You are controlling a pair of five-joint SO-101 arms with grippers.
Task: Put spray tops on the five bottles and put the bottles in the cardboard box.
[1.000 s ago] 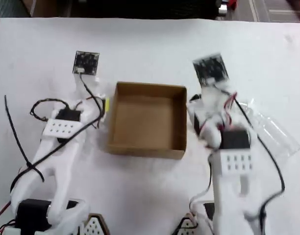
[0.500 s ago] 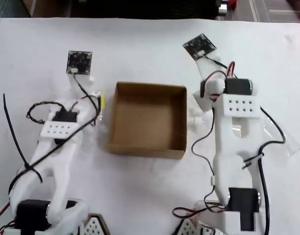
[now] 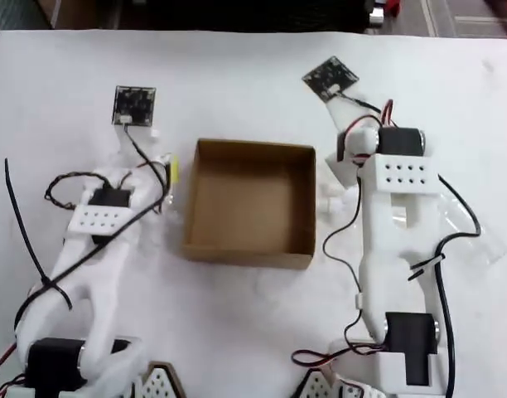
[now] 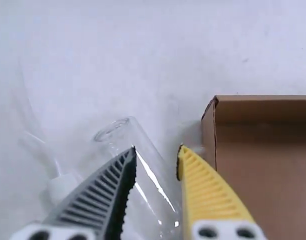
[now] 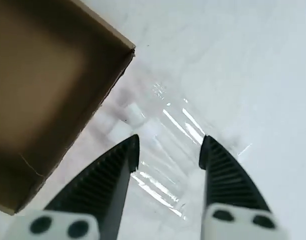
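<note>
The open cardboard box (image 3: pixel 253 148) stands mid-table between the arms, with nothing in it. In the left wrist view a clear bottle (image 4: pixel 143 150) without a top lies beside the box corner (image 4: pixel 215 102), mouth pointing away. My left gripper (image 4: pixel 156 155) is open above it, grey and yellow fingers on either side. A white spray top (image 4: pixel 58 186) with its tube lies next to it. My right gripper (image 5: pixel 168 145) is open, low over clear bottles (image 5: pixel 165 150) lying by the box's right wall (image 5: pixel 108 85). White spray tops (image 5: pixel 134 113) lie there too.
More clear bottles (image 3: pixel 467 228) lie on the white table to the right of the right arm (image 3: pixel 398 240). Loose cables hang around both arms. The table's far edge (image 3: pixel 237 31) runs well behind the box.
The right arm has stretched forward from a pulled-back pose, bringing its gripper beside the box's right wall. The left arm barely moved.
</note>
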